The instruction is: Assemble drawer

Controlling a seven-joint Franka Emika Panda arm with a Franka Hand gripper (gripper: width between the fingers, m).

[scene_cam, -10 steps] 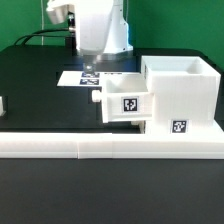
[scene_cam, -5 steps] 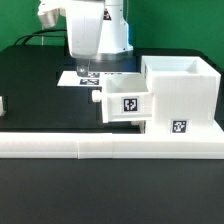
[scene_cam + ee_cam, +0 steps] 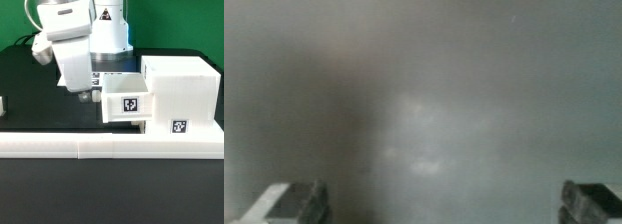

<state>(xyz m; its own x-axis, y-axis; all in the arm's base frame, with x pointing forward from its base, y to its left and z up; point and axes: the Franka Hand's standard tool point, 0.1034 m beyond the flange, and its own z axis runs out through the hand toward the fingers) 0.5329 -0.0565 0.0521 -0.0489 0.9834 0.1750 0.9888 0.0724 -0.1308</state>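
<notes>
The drawer's large white casing [image 3: 184,92] stands at the exterior view's right against the border wall. One knobbed tray [image 3: 128,101] sits partly pushed into its side, with the knob [image 3: 97,98] pointing to the exterior view's left. A second tray [image 3: 2,104] barely shows at the left edge. My gripper [image 3: 81,93] hangs tilted just left of the tray's knob, close above the table. In the wrist view my gripper [image 3: 443,205] is open, the fingertips [image 3: 292,202] wide apart with nothing between them. The rest of that view is a grey blur.
The long low white L-shaped border wall [image 3: 100,146] runs along the front. The marker board [image 3: 104,76] lies on the black table [image 3: 35,95] behind my hand, mostly hidden by it. The arm's white body fills the upper middle.
My hand has swung from above the marker board toward the exterior view's left and lower, tilting as it went. It now sits beside the tray's knob. The drawer parts have not moved.
</notes>
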